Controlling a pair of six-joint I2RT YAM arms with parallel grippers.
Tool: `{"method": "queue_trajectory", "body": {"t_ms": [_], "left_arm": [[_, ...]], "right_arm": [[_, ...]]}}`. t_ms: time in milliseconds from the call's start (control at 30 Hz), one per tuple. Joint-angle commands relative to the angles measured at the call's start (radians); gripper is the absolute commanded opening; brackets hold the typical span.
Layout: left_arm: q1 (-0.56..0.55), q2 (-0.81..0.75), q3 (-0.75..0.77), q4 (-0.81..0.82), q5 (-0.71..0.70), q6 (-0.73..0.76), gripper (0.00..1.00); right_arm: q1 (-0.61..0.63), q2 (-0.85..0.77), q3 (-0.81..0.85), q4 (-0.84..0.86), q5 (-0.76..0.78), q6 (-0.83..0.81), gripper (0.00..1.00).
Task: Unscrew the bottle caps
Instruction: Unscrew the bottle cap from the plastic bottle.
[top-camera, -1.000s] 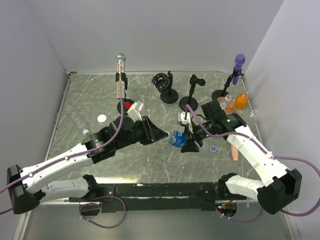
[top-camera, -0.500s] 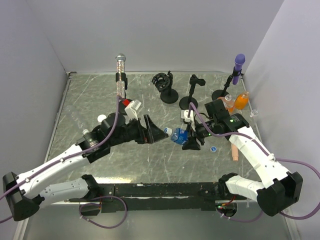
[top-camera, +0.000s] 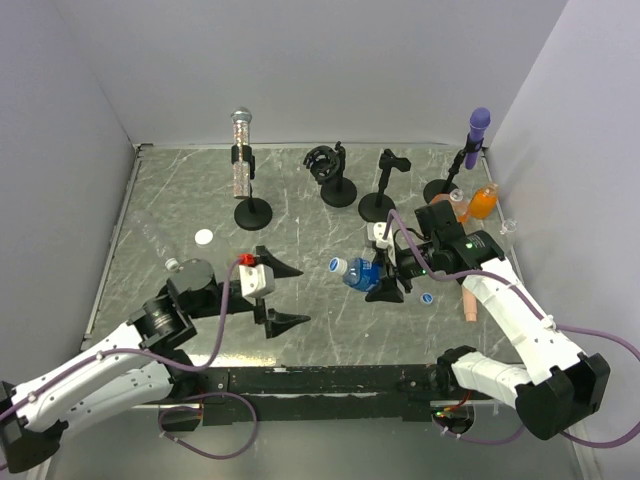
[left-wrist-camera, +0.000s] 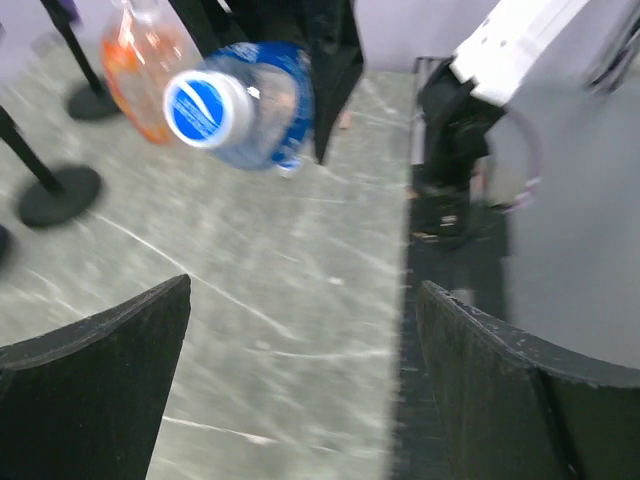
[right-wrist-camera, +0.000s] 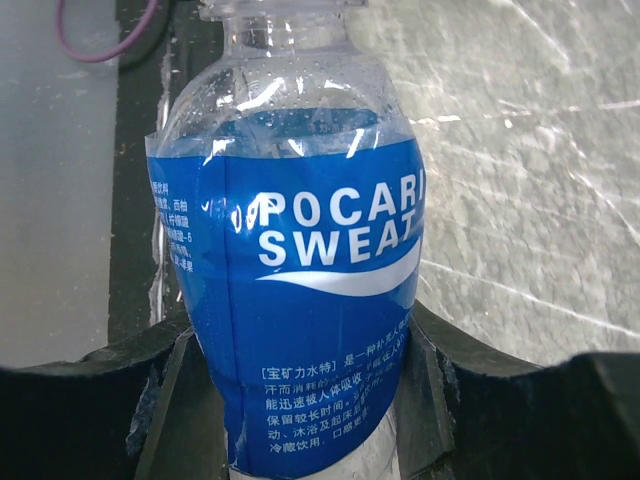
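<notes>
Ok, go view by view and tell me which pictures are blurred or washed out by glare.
Left wrist: smeared throughout, the bottle cap soft-edged. Right wrist: sharp, the bottle label readable, glare on the table upper right. Top external: sharp and evenly lit.

A clear plastic bottle (right-wrist-camera: 300, 270), beaded with droplets inside, wears a glossy blue film label. Its cap (left-wrist-camera: 205, 107) is smooth blue and white plastic. The counter (top-camera: 330, 310) looks like polished grey stone with pale veins. The left end effector (left-wrist-camera: 305, 290) has matt black, grainy fingers (left-wrist-camera: 100, 390). A microphone (top-camera: 240, 125) glitters silver.
</notes>
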Motion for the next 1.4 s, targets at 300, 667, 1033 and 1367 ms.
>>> {"method": "queue_trajectory", "body": {"t_ms": [300, 667, 1033, 1367], "left_arm": [[0.002, 0.281, 0.149, 0.237, 0.174, 0.302, 0.98], [0.002, 0.344, 0.198, 0.265, 0.218, 0.246, 0.73], [0.002, 0.382, 0.207, 0.283, 0.210, 0.170, 0.41], [0.002, 0.375, 0.192, 0.317, 0.201, 0.103, 0.57]], "right_arm": [[-0.006, -0.034, -0.021, -0.057, -0.111, -0.121, 0.25], [-0.006, -0.011, -0.012, -0.063, -0.121, -0.122, 0.25], [-0.004, -0.002, -0.006, -0.070, -0.127, -0.121, 0.25], [-0.004, 0.001, -0.009, -0.067, -0.125, -0.118, 0.25]]}}
